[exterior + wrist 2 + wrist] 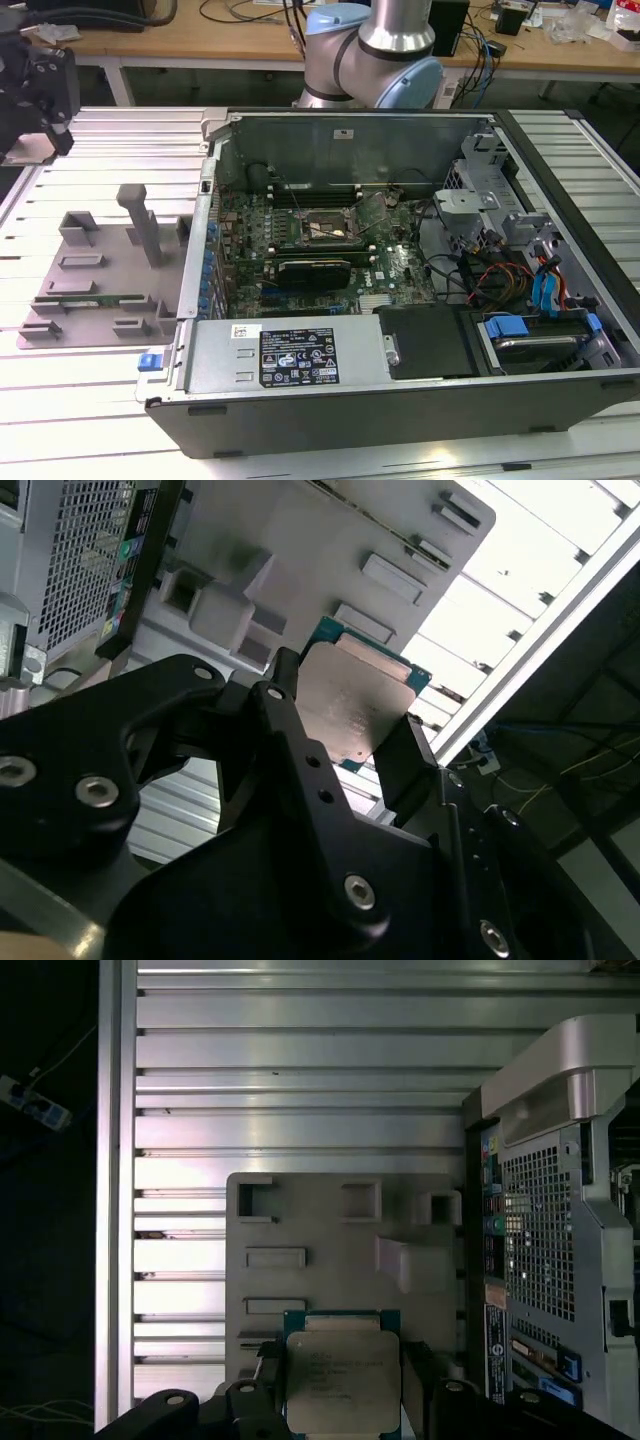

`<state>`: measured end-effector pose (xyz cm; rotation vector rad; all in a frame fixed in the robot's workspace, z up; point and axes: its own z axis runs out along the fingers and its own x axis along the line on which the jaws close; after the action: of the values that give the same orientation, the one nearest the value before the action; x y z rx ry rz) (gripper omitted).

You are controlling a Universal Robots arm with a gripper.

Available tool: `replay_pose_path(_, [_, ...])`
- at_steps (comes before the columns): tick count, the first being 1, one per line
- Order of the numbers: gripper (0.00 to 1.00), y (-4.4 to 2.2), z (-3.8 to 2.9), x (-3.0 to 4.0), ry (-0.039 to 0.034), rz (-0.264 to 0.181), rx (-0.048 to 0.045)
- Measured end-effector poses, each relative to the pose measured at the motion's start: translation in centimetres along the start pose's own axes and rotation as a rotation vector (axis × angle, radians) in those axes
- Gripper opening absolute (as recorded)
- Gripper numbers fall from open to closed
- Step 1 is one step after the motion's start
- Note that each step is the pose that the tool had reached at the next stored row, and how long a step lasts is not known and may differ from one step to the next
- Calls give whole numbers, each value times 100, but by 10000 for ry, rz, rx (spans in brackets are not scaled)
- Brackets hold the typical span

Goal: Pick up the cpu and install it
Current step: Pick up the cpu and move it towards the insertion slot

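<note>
The cpu is a flat square chip with a silvery top plate on a green-edged board. In both wrist views it sits clamped between the black fingers of my gripper, which is shut on it. In the first wrist view the cpu hangs in the air over the grey fixture plate. In the exterior view my gripper is high at the far left, above and beyond the plate. The black cpu socket lies on the motherboard inside the open computer case, well to the right of my gripper.
A green memory stick lies on the fixture plate, which also carries upright grey posts. The case's perforated rear wall stands beside the plate. The arm's base rises behind the case. Cables and blue drive brackets fill the case's right side.
</note>
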<state>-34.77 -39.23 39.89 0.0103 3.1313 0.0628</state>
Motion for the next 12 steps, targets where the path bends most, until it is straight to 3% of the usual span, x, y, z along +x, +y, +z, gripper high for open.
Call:
replay_pose_path(3, [55, 1, 2, -158, 0, -1, 0])
replay_pose_path(6, [55, 1, 3, -254, -1, 0, 0])
replay_pose_path(10, [55, 3, 5, -482, 0, 0, 1])
replay_pose_path(12, [55, 4, 6, -539, -1, 0, 0])
